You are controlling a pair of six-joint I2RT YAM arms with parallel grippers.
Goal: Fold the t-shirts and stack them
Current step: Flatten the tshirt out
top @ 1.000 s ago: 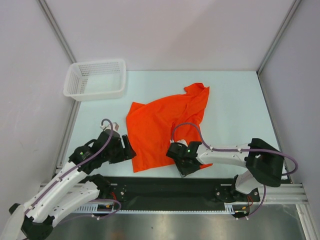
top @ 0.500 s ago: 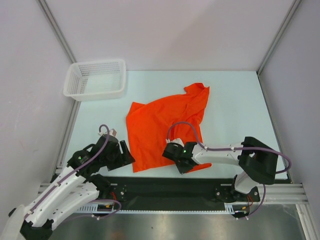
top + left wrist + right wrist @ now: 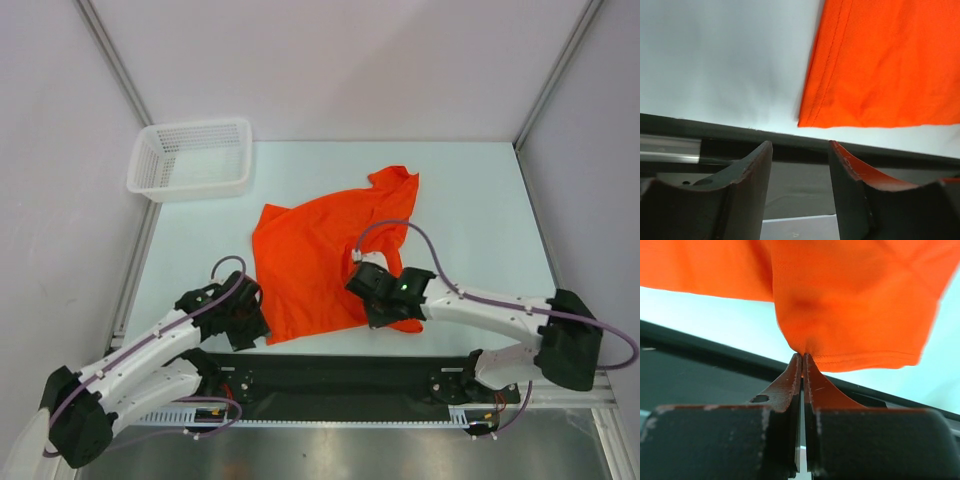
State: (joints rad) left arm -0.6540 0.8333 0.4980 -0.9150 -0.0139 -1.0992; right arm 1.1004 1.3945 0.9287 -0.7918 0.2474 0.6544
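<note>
Now your right gripper (image 3: 802,357) has moved up from the near edge of the table (image 3: 470,200) and sits further over the orange-red t-shirt (image 3: 310,250), which lies rumpled mid-table, so a first fold looks to be starting. Its fingers are pressed together on a tuck of the hem. Your left gripper (image 3: 800,147) has come down by the shirt's near-left corner, fingers apart, holding nothing.
</note>
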